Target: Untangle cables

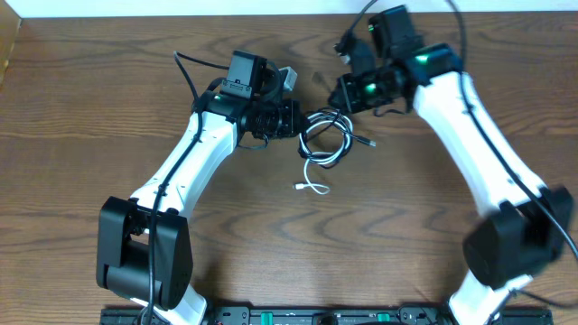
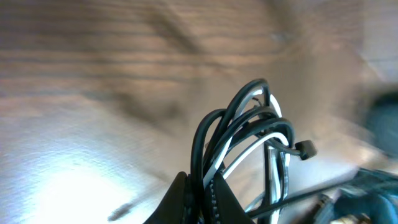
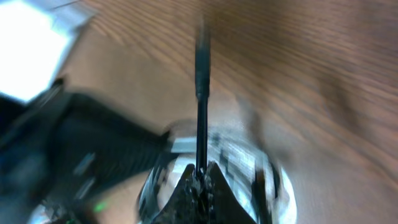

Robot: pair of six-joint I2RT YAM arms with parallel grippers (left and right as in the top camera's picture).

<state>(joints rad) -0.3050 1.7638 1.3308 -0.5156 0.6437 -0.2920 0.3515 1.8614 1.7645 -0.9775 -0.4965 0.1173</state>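
Left gripper (image 2: pixel 200 186) is clenched on the cables (image 2: pixel 249 143); black and white loops stand bunched out of the jaws. Right gripper (image 3: pixel 200 178) is pinched on one black strand (image 3: pixel 201 74), apparently from that tangle, just beside it. The tangle sits between both grippers over the table (image 1: pixel 108 81), with a white tail (image 1: pixel 312 187) trailing out. Likely light, limp and slippery. Better to grip near a plug end than mid-loop.

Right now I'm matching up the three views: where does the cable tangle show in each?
Overhead: cable tangle just above centre.
Left wrist: cable tangle lower centre-right, looping up from the left gripper.
Right wrist: cable tangle lower centre, behind one black cable straight up from the right gripper.
Shared landmark: wooden table.
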